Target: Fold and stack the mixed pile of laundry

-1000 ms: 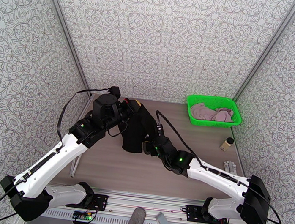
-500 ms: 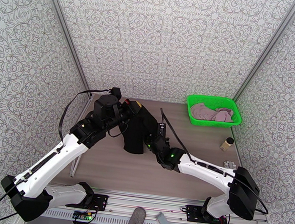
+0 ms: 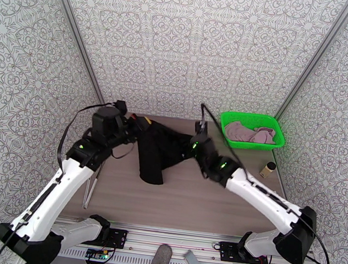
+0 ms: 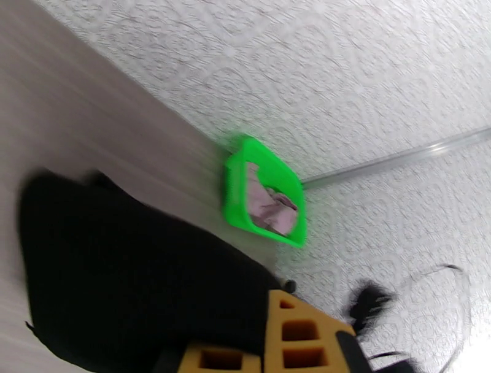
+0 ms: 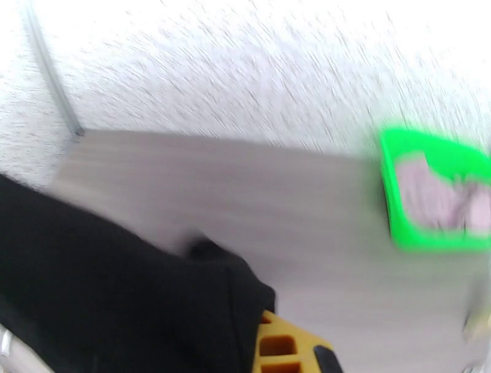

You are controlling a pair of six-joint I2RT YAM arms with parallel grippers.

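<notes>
A black garment (image 3: 158, 150) hangs spread above the middle of the table, held up between both grippers. My left gripper (image 3: 142, 125) is shut on its upper left edge, and a yellow finger (image 4: 294, 334) pinches the black cloth (image 4: 123, 276) in the left wrist view. My right gripper (image 3: 188, 150) is shut on the right edge, with its yellow finger (image 5: 279, 349) against the black cloth (image 5: 92, 288). The pink garment (image 3: 249, 133) lies crumpled inside the green basket (image 3: 279, 137) at the back right.
A small jar (image 3: 268, 169) with a black lid stands near the right wall, in front of the basket. A thin metal bar (image 3: 90, 190) lies along the table's left side. Patterned walls close in the back and both sides.
My right gripper has shut on the black garment's right edge and swung up and back toward the basket. The left arm drew left, so the cloth now stretches between them.
</notes>
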